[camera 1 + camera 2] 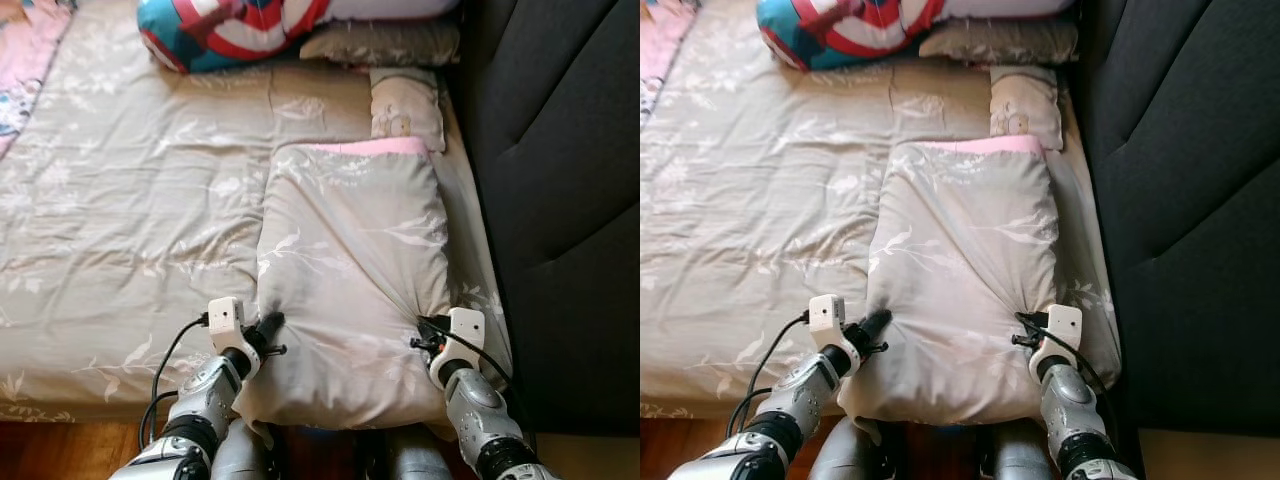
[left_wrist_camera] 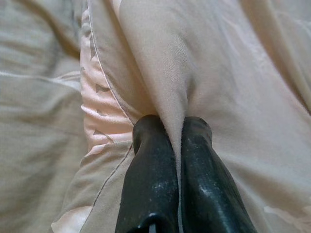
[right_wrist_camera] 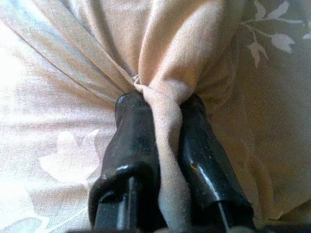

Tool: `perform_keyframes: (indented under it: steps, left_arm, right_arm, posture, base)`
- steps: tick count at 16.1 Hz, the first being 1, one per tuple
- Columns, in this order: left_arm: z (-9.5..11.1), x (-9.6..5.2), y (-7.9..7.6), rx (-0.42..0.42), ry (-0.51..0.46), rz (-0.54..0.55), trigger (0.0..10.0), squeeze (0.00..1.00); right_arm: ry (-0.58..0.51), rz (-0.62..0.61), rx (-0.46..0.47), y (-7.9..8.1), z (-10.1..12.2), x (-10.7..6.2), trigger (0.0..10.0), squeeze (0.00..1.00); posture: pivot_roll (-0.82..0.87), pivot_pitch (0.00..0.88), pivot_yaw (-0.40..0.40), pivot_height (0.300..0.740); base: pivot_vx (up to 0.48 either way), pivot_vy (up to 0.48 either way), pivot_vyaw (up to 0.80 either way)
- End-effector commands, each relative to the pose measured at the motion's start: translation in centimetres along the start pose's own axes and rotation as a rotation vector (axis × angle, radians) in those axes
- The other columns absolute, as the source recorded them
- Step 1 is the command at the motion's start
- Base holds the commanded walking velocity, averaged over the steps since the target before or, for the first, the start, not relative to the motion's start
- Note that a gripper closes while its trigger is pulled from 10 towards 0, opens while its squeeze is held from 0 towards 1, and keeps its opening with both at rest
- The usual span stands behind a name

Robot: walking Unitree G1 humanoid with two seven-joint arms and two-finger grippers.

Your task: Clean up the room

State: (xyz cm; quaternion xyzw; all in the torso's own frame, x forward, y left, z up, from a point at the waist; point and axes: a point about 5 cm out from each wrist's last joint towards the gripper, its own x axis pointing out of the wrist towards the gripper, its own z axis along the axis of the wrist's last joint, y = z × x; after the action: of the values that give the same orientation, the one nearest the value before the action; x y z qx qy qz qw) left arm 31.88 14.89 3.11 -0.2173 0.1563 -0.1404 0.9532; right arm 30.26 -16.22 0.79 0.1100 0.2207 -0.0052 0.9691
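My left gripper (image 1: 268,325) and right gripper (image 1: 424,333), jaws clamped on the folded grey floral quilt's (image 1: 352,270) left and right sides, hold it square on the bed (image 1: 120,200).

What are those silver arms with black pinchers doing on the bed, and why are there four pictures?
It is a house robot tidying a bedroom. Two pictures come from cameras in its head, looking down at the bed. The other two come from cameras on its wrists, looking along its black fingers. On the bed lies a folded grey blanket with a pink edge. The left gripper pinches one side of it, and the right gripper pinches the other; close up, cloth is squeezed between the fingers. Further back are a small pillow and a red, white and blue cushion. A dark headboard stands beside the bed.
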Motion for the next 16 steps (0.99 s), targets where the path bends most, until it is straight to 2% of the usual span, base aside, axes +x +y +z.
perform_keyframes:
  steps: [1,8,9,10,11,13,16]
  left_arm:
    - [-0.6,0.1,-0.9,-0.014,-0.006,-0.042,0.0,0.0]
    - [-0.7,0.0,-1.4,-0.009,-0.052,-0.045,0.0,0.0]
    - [-0.6,0.0,-1.2,0.018,-0.051,-0.015,0.0,0.0]
    - [-0.5,0.0,-0.8,0.08,-0.04,0.036,0.0,0.0]
    - [-0.4,-0.1,-0.8,0.083,-0.047,0.045,10.0,0.0]
    - [-0.1,-0.3,-0.5,0.111,-0.078,0.075,10.0,0.0]
    - [0.5,-0.5,-0.6,0.166,-0.125,0.093,10.0,0.0]
  right_arm:
    - [0.018,0.032,0.003,0.7,-0.4,0.0,0.0,0.0]
    - [-0.009,0.04,0.001,0.7,0.2,0.2,0.0,0.0]
    - [-0.01,0.038,0.001,0.7,0.2,0.2,1.5,0.0]
    - [-0.014,0.033,0.003,0.7,0.2,0.2,3.4,0.0]
    - [-0.025,0.036,0.011,0.7,0.4,0.2,10.0,0.0]
    - [-0.074,0.056,0.035,0.9,0.9,0.2,10.0,0.0]
    - [-0.092,0.078,0.012,1.2,0.6,-0.1,10.0,0.0]
  posture:
    - [-0.04,0.144,-0.015,0.663]
    - [-0.03,0.099,-0.021,0.663]
    - [-0.03,0.094,-0.02,0.663]
    - [-0.03,0.09,-0.018,0.663]
    - [-0.03,0.088,-0.015,0.663]
    - [-0.03,0.086,-0.011,0.663]
    - [-0.02,0.092,-0.01,0.663]
  base:
    - [0.0,0.0,0.0]
    - [0.0,0.0,0.0]
    - [0.0,0.0,0.0]
    - [0.0,0.0,0.0]
    - [0.0,0.0,0.0]
    - [0.0,0.0,0.0]
    - [0.0,0.0,0.0]
